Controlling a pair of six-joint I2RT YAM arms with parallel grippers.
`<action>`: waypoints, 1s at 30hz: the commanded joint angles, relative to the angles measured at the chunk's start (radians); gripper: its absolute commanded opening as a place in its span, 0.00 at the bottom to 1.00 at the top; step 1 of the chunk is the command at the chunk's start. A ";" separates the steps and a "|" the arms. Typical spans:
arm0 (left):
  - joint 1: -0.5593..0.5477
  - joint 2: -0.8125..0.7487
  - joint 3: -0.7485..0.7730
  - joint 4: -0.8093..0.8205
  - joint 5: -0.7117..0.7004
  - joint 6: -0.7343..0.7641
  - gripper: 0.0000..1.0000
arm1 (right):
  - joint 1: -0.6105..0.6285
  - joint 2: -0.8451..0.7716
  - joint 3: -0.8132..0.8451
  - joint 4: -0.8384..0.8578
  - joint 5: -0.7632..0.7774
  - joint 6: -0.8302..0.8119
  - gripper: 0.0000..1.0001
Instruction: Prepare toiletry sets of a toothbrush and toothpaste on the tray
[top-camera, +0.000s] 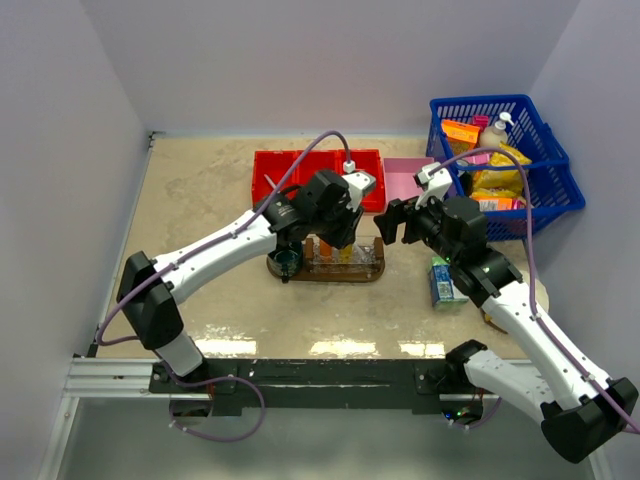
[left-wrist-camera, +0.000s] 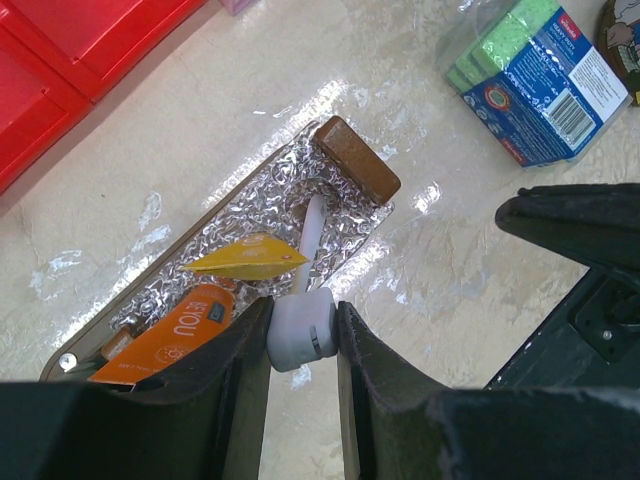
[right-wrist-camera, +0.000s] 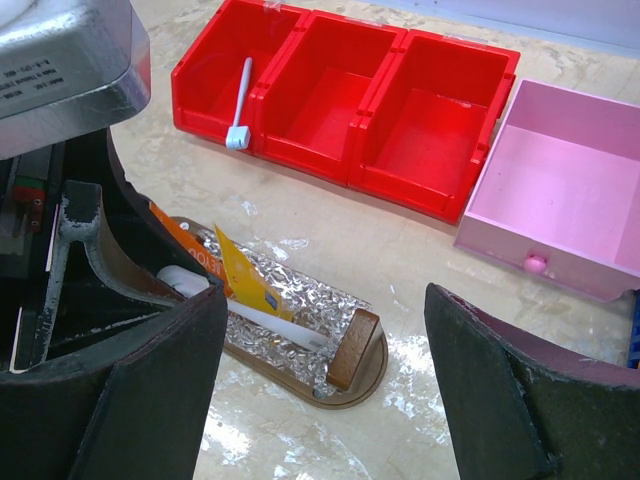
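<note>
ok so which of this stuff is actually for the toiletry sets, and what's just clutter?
Job: held toothbrush, spare toothbrush, orange toothpaste, yellow toothpaste, tray, left gripper.
Clutter: red bin, pink box, blue basket, sponge pack.

unreadable pale lettering on orange toothpaste tube (left-wrist-camera: 170, 338), barcode on sponge pack (left-wrist-camera: 535, 85)

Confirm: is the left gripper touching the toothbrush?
Touching. Left wrist view: the left gripper clamps the toothbrush by its thick white end, no gap.
</note>
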 joint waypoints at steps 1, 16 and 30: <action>-0.006 -0.022 -0.023 -0.024 -0.028 0.000 0.00 | -0.006 -0.016 0.006 0.002 -0.005 -0.005 0.83; -0.004 -0.051 -0.060 -0.034 -0.033 -0.001 0.14 | -0.006 -0.020 0.006 -0.002 -0.009 0.000 0.83; -0.006 -0.050 -0.061 -0.021 -0.057 -0.001 0.28 | -0.006 -0.022 0.003 -0.004 -0.009 0.000 0.83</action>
